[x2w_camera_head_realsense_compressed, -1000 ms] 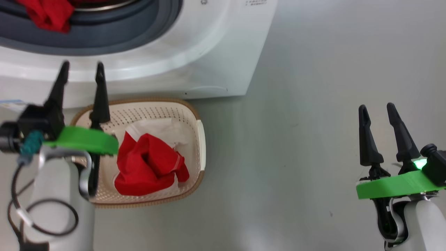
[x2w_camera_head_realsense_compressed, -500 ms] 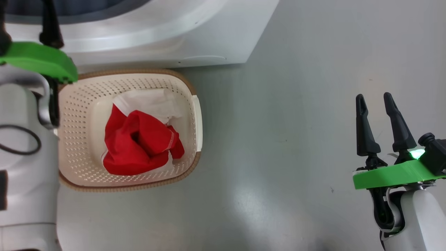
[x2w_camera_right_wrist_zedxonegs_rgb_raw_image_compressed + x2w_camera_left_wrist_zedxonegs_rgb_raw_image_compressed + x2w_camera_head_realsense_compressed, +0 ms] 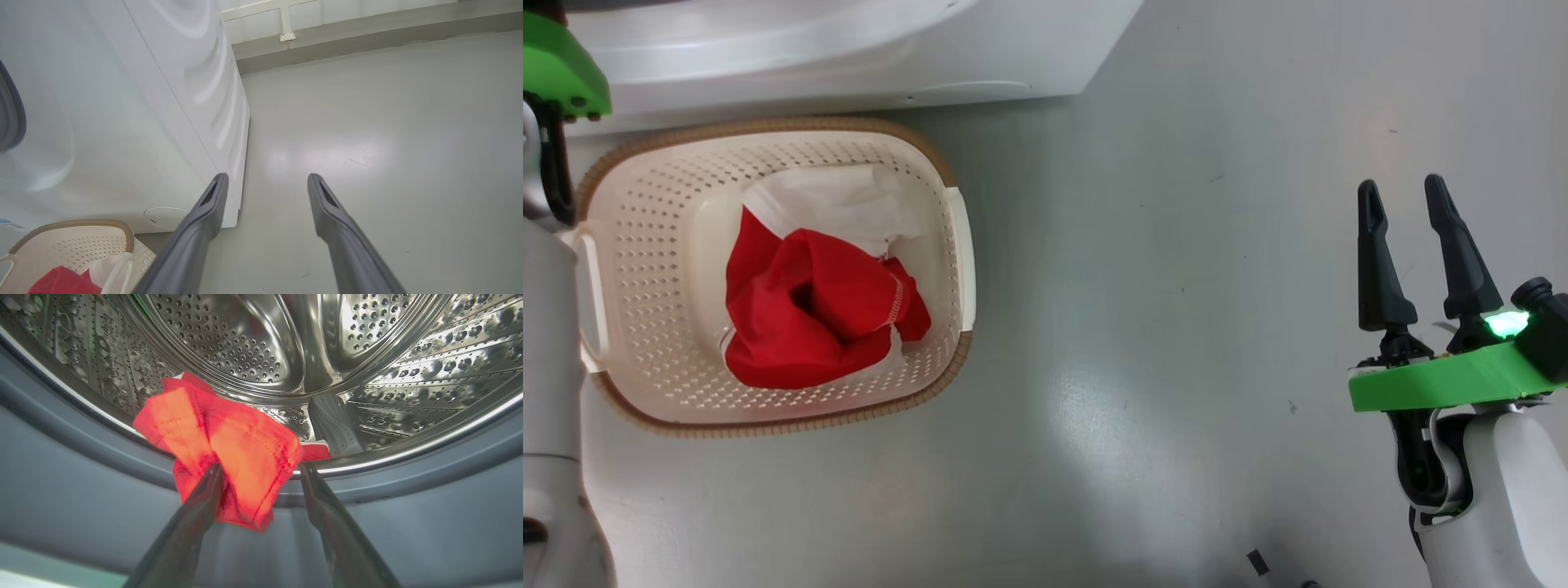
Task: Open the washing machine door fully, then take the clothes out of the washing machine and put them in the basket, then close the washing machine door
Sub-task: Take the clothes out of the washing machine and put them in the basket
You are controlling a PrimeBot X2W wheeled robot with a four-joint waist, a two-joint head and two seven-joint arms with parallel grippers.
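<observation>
Clothes (image 3: pixel 241 453) on drum rim (image 3: pixel 408 451), lower edge blurred

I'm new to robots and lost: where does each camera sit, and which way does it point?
Head view: on the head, looking down at the basket and floor; right gripper and pale left forearm show.
Left wrist view: on the left wrist, facing into the steel drum at a red garment; left gripper shows, open.
Right wrist view: on the right wrist, facing floor beside the washing machine; its fingers show.
Head and right wrist share the basket.
</observation>
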